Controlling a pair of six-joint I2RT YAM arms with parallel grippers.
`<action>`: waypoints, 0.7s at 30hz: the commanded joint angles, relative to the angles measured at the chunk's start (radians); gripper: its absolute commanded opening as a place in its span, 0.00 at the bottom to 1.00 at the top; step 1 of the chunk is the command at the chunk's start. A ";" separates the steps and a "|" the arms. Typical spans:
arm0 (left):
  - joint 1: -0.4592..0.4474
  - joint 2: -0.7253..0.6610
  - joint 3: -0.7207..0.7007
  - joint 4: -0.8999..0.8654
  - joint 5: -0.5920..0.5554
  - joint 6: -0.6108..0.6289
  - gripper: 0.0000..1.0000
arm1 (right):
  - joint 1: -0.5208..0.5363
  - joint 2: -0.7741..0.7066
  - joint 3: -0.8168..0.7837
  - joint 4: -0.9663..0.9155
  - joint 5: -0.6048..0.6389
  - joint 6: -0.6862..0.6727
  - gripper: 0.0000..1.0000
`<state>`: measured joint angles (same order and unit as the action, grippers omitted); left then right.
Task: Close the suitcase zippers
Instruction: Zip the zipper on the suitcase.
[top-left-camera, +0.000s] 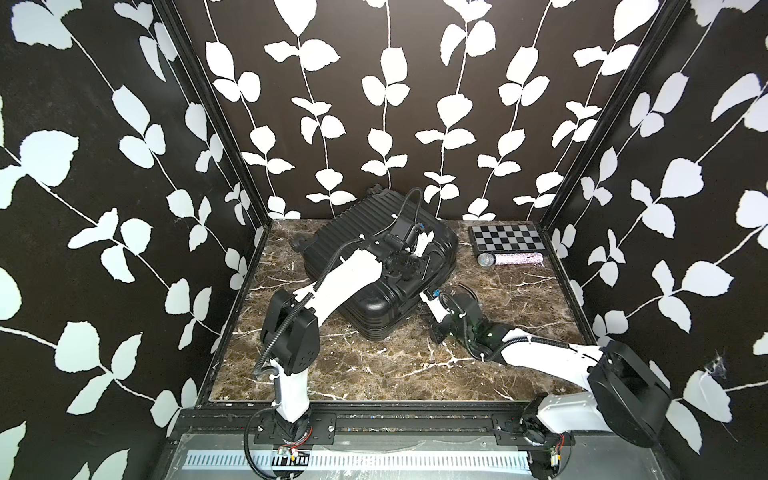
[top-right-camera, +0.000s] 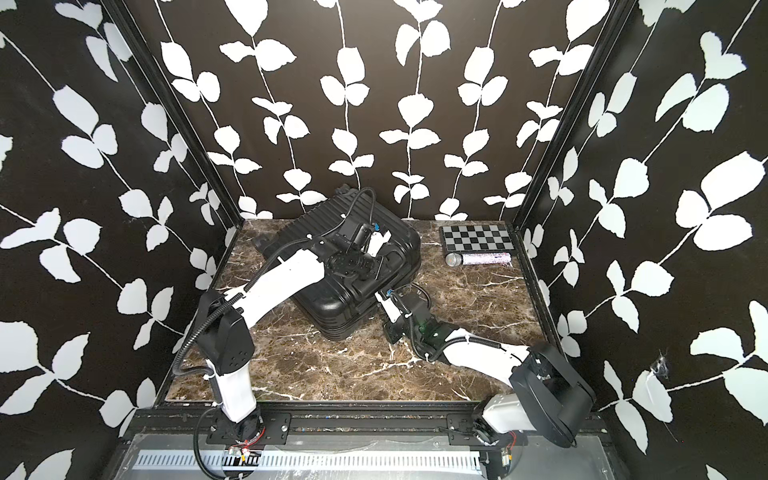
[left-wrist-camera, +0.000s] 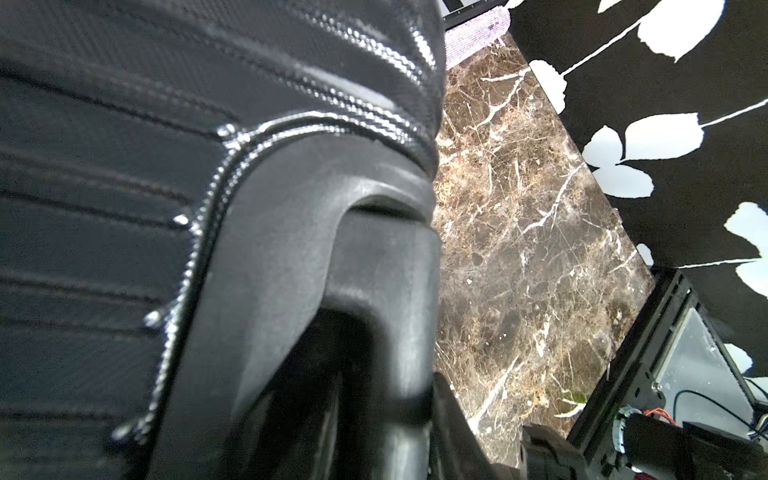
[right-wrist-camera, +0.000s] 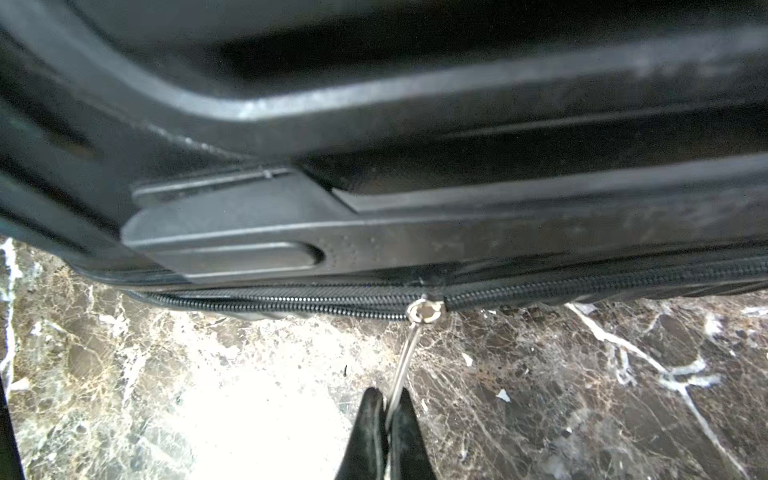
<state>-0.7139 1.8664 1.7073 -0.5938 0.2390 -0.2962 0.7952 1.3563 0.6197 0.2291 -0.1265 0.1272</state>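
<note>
**Fig. Pull held at the seam.** My right gripper (right-wrist-camera: 386, 415) works at the low side seam of the suitcase (top-left-camera: 353, 226), which lies flat on the marble table (right-wrist-camera: 187, 374) with its two shells together. My fingers (right-wrist-camera: 368, 424) are clamped together on the far end of the thin metal zipper pull (right-wrist-camera: 405, 357). From my fingertips the pull runs straight up to the slider (right-wrist-camera: 426, 311), which sits on the zipper track (right-wrist-camera: 270, 301) just beyond them.

The seam lies close to the table, so my fingers come in low, just above the marble. I judge that holding the pull by its end keeps my fingertips clear of the shell and lets me draw the slider along the track. Which stretch of track is already meshed I cannot tell.

My left gripper (top-left-camera: 407, 268) is over the upper shell, probably to steady the case against that pull. Its wrist view shows mostly ribbed shell and a dark moulded fitting (left-wrist-camera: 291, 249) at close range. I cannot tell whether those fingers are apart or together.

The checkerboard (top-left-camera: 505, 239) and microphone (top-left-camera: 509, 259) lie well apart from both sets of fingers.
</note>
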 joint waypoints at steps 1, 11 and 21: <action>0.057 0.056 0.034 0.191 -0.194 -0.183 0.00 | 0.118 -0.006 0.020 -0.006 -0.298 -0.050 0.00; 0.057 0.048 0.052 0.191 -0.194 -0.183 0.00 | 0.138 -0.040 -0.013 0.007 -0.265 -0.057 0.00; 0.057 0.027 0.048 0.191 -0.194 -0.183 0.00 | 0.171 -0.028 0.019 -0.037 -0.317 -0.095 0.00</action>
<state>-0.7136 1.8927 1.7409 -0.5316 0.1368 -0.3779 0.8959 1.3552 0.6201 0.2199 -0.2447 0.0784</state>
